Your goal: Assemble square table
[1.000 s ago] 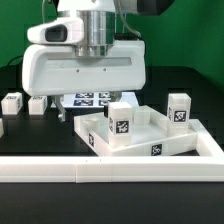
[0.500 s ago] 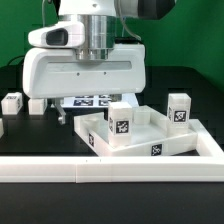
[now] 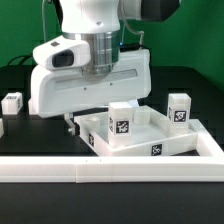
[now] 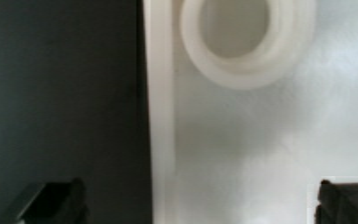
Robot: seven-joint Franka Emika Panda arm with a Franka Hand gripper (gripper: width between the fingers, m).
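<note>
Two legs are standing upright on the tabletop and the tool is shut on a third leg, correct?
No. The tool is open and holds nothing: the wrist view shows its fingertips apart over the tabletop. The rest holds: the nearer leg and the farther leg stand upright on the tabletop.

Black table (image 3: 40, 137) bears the tabletop (image 3: 182, 146), a loose leg (image 3: 12, 102) and border wall (image 3: 110, 171).

A robotics lab bench: a white robot arm (image 3: 95, 45) hangs over a black table (image 3: 25, 140) before a plain green backdrop (image 3: 200, 45). A white border wall (image 3: 110, 170) fences the work area, and the white plastic parts (image 3: 179, 109) carry printed black-and-white tags (image 3: 156, 151).
</note>
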